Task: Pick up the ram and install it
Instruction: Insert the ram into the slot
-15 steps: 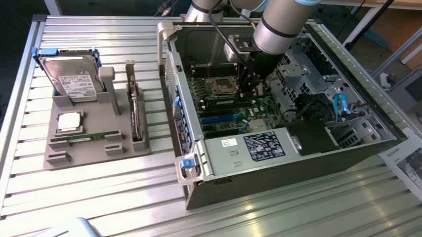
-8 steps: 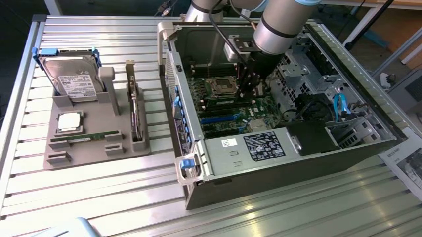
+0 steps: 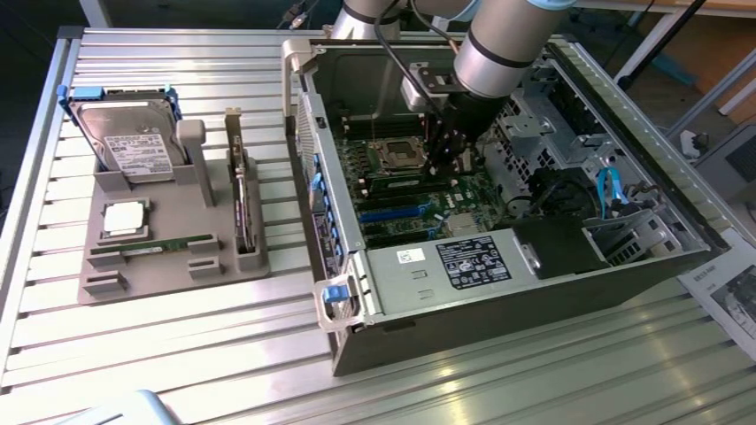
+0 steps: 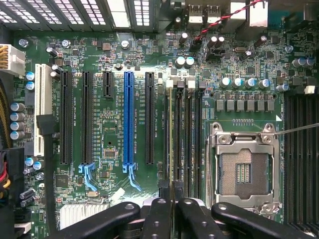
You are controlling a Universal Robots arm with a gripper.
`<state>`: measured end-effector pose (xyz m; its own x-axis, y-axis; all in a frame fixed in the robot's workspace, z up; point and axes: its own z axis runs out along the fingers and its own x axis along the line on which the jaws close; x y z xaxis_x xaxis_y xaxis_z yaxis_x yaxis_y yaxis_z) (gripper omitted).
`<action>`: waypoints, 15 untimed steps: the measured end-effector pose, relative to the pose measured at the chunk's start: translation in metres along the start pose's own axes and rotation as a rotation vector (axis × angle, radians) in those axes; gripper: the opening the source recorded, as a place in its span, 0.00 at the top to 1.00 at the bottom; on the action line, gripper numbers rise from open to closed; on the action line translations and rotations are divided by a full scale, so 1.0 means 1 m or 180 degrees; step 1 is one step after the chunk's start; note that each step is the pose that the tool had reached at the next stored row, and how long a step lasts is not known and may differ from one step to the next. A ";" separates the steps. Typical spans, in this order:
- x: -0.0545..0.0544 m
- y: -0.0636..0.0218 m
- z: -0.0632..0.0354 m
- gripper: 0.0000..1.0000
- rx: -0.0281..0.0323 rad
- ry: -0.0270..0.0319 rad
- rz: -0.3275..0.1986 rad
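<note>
My gripper (image 3: 447,164) reaches down into the open computer case (image 3: 508,266), just above the motherboard (image 4: 109,129). In the wrist view its two dark fingers (image 4: 158,219) stand close together around a thin board seen edge-on. This is the ram (image 4: 171,144), a narrow strip with a yellowish edge running away from the gripper (image 4: 172,201). It lies along the row of black memory slots (image 4: 192,139), beside the open processor socket (image 4: 244,169). Whether the ram is touching its slot or hanging just above it I cannot tell.
Long black and blue expansion slots (image 4: 128,119) lie on the ram's other side. Left of the case, a grey fixture (image 3: 165,266) holds a hard drive (image 3: 130,142), a square silver chip (image 3: 124,219), an upright card (image 3: 243,204) and a thin green strip (image 3: 154,245). Drive cages and blue cables (image 3: 608,190) crowd the case's right.
</note>
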<state>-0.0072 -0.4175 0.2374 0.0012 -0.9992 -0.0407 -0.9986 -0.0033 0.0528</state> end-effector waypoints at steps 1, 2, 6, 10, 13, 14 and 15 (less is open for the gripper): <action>0.000 0.0000 0.0002 0.88 0.0000 -0.0001 0.0000; 0.000 -0.0001 0.0002 0.88 0.0000 -0.0001 0.0000; -0.001 0.0000 0.0002 0.88 0.0000 0.0000 0.0000; -0.001 0.0000 0.0007 0.88 0.0000 0.0000 0.0000; -0.001 0.0000 0.0011 0.88 0.0001 0.0000 0.0000; -0.001 -0.0001 0.0012 0.88 0.0001 0.0000 0.0000; -0.001 -0.0001 0.0011 0.88 0.0001 0.0000 0.0000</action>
<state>-0.0072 -0.4163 0.2363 0.0012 -0.9992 -0.0407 -0.9986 -0.0034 0.0524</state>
